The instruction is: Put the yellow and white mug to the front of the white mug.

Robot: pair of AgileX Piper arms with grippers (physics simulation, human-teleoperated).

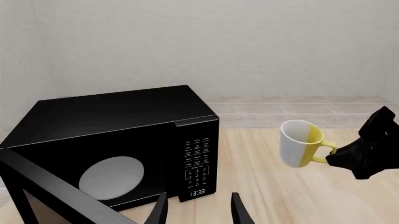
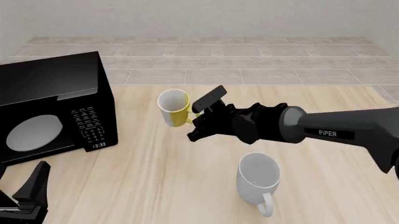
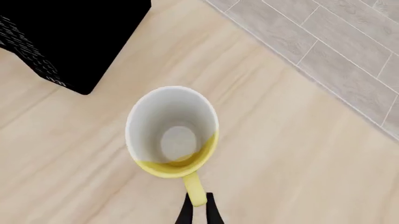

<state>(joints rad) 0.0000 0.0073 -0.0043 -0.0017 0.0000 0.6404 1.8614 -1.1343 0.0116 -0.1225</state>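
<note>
Right gripper (image 2: 198,122) pinching yellow handle of yellow and white mug (image 2: 174,107), fingers closing tight on it. Mug hanging just left of fingertips at frame centre, apparently off table (image 2: 156,177), mouth tilting up-left. Right arm reaching in level from right edge. White mug (image 2: 259,178) sitting upright lower right, handle pointing down-frame. Left gripper (image 2: 28,196) idling lower left, jaws spread, below microwave (image 2: 50,107).

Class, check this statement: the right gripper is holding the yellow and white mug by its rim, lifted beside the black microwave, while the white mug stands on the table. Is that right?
Not quite. The right gripper holds the yellow and white mug by its yellow handle, not its rim; the right wrist view shows the fingers pinching the handle. The rest stands: the black microwave is beside it, and the white mug stands on the table.
</note>
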